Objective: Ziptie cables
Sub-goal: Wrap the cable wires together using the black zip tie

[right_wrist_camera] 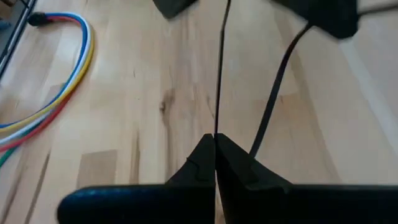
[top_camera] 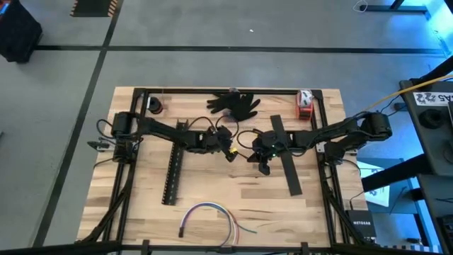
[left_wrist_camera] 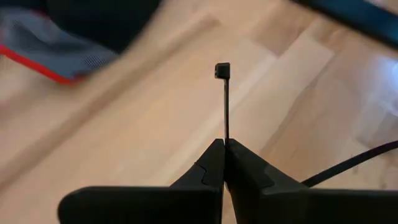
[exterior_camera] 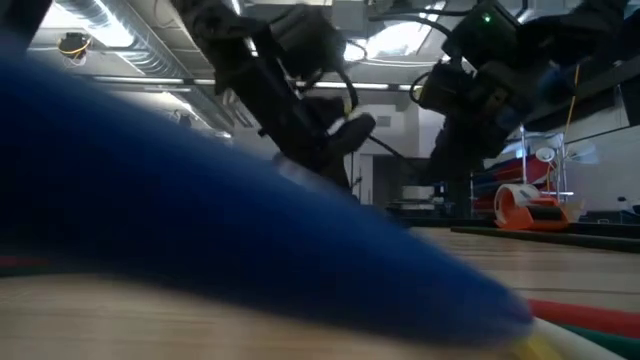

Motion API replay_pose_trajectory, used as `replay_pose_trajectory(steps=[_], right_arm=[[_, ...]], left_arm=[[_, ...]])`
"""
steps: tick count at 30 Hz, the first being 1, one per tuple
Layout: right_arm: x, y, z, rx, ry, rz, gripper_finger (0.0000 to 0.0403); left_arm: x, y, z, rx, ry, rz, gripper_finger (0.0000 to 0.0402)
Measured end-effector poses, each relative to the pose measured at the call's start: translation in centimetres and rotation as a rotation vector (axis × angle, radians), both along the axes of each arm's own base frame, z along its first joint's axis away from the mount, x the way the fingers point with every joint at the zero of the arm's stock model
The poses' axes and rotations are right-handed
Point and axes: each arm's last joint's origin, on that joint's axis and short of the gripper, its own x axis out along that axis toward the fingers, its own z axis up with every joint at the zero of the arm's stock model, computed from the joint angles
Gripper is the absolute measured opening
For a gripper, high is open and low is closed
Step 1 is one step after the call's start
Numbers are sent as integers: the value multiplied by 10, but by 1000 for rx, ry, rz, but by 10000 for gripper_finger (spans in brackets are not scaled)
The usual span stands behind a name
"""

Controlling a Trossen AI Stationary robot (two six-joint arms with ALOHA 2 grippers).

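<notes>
I see the cables (top_camera: 209,216) curled at the desk's (top_camera: 262,191) near edge. Both arms reach inward mid-desk: left hand (left_wrist_camera: 224,144) and right hand (right_wrist_camera: 214,138) each pinching the zip tie (left_wrist_camera: 224,106) between them.

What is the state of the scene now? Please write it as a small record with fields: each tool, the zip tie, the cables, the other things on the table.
left tool: shut on the zip tie, above mid-table
right tool: shut on the zip tie's other end, beside the left tool
zip tie: thin dark strip, head free, held between both tools
cables: loose curved bundle on the table's near edge, not held
slotted channel: flat, left of centre
black glove: far edge
table: light wood
</notes>
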Motion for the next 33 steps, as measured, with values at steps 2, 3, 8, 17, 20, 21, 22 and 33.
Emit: replay_pose_trajectory(steps=[2, 3, 8, 17, 20, 21, 22, 33], right_arm=[[-1, 0, -1, -4, -6, -5, 0], [-1, 0, -2, -4, -2, -5, 0], [0, 0, -1, -13, -22, 2, 0], [1, -1, 1, -31, -40, -8, 0], [1, -1, 1, -36, -41, -11, 0], [1, -1, 1, -39, -40, -11, 0], [1, -1, 1, -39, -40, -12, 0], [0, -1, 0, -49, -29, -3, 0]], left_arm=[[3, 4, -10, -54, -14, -3, 10], [5, 6, -16, -84, -17, -3, 15], [9, 16, -31, -160, -45, 34, 54], [10, 24, -30, -121, -56, 27, 76], [11, 24, -29, -100, -68, 10, 66], [11, 23, -28, -89, -70, -5, 61], [11, 21, -26, -76, -65, -19, 55], [4, 8, 47, 39, -220, -111, 5]])
